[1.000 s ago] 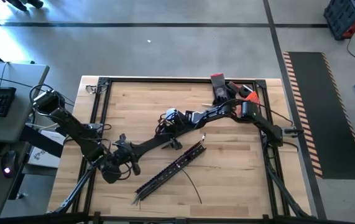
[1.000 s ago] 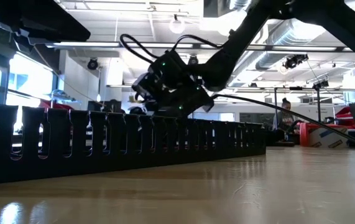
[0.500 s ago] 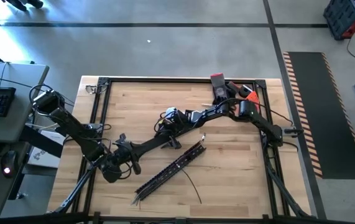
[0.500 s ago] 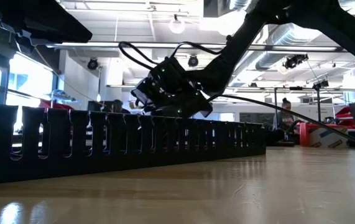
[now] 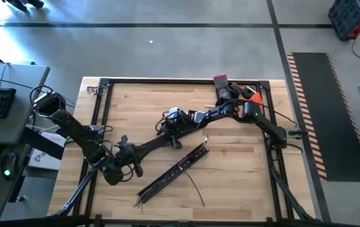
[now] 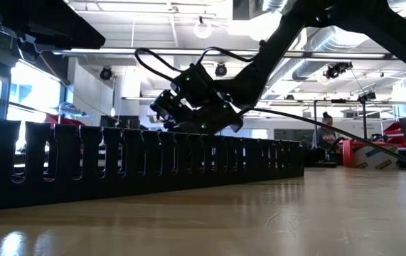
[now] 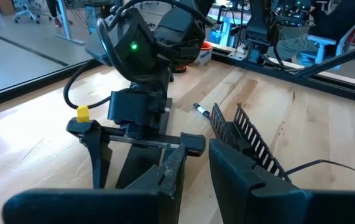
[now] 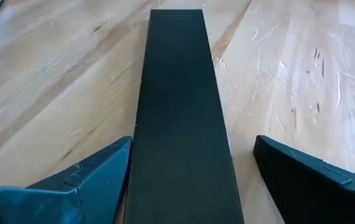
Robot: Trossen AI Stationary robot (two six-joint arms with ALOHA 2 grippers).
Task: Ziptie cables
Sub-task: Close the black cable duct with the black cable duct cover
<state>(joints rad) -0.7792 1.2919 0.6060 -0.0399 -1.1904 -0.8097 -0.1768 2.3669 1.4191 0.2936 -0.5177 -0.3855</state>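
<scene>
Right claw (image 8: 186,168) spread wide astride a flat black strip (image 8: 183,93).

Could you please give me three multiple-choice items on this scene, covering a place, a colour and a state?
1. Where does the slotted bar lie?
A. On the striped floor mat
B. Diagonally on the wooden table
C. On the desk beside the keyboard

2. What colour is the flat strip in front of the right wrist camera?
A. Black
B. White
C. Orange

3. How does the right pincer stand?
A. Shut on a cable
B. Out of every view
C. Open, one finger on each side of the flat strip

Answers:
1 B: the high view shows the slotted bar slanting across the table.
2 A: the flat strip shows black against the pale wood.
3 C: the right pincer shows its fingers spread wide, one on each side of the strip.
</scene>
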